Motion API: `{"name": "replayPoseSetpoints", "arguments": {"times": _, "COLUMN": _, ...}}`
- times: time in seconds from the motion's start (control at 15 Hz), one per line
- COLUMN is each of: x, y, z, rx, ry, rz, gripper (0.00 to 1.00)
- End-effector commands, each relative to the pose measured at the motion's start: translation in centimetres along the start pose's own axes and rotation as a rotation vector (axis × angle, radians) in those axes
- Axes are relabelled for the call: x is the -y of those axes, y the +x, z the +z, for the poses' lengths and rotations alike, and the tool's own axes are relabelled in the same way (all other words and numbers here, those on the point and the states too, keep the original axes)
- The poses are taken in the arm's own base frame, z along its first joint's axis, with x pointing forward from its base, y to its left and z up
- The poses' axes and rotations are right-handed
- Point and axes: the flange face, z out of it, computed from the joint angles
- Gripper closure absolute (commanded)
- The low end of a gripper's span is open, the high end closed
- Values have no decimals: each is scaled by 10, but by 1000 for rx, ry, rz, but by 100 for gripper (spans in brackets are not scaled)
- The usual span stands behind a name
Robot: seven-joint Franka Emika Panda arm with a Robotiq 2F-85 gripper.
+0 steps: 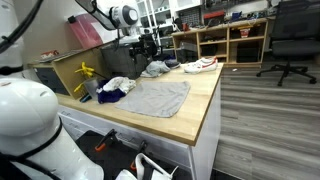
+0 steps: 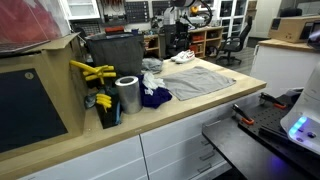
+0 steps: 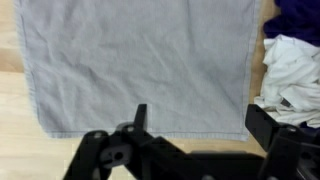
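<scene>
A grey cloth [image 3: 140, 65] lies spread flat on the wooden counter [image 3: 20, 130], and it shows in both exterior views [image 1: 155, 97] [image 2: 195, 80]. In the wrist view my gripper [image 3: 200, 125] hangs above the cloth's near hem. Its two black fingers stand wide apart with nothing between them. A crumpled white cloth [image 3: 290, 70] and a dark blue cloth [image 3: 295, 18] lie just beside the grey one. In an exterior view the gripper [image 1: 141, 46] hovers well above the cloth.
Two white shoes [image 1: 200, 65] and a grey bundle [image 1: 155, 68] lie at the counter's far end. A metal can [image 2: 127, 95], yellow clamps [image 2: 92, 72] and a black bin [image 2: 115, 50] stand along one side. Shelves and an office chair [image 1: 285, 40] are behind.
</scene>
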Motion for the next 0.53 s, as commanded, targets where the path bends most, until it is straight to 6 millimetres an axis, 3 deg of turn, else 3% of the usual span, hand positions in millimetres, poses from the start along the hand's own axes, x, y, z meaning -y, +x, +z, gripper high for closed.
{"name": "replayPoseSetpoints", "arguments": {"times": 0.0, "x": -24, "y": -44, "z": -21, "rx": 59, "ry": -32, "rz": -35, "gripper": 0}}
{"name": "replayPoseSetpoints", "arguments": {"times": 0.47, "x": -71, "y": -100, "z": -27, "rx": 85, "ry": -60, "rz": -33, "gripper": 0}}
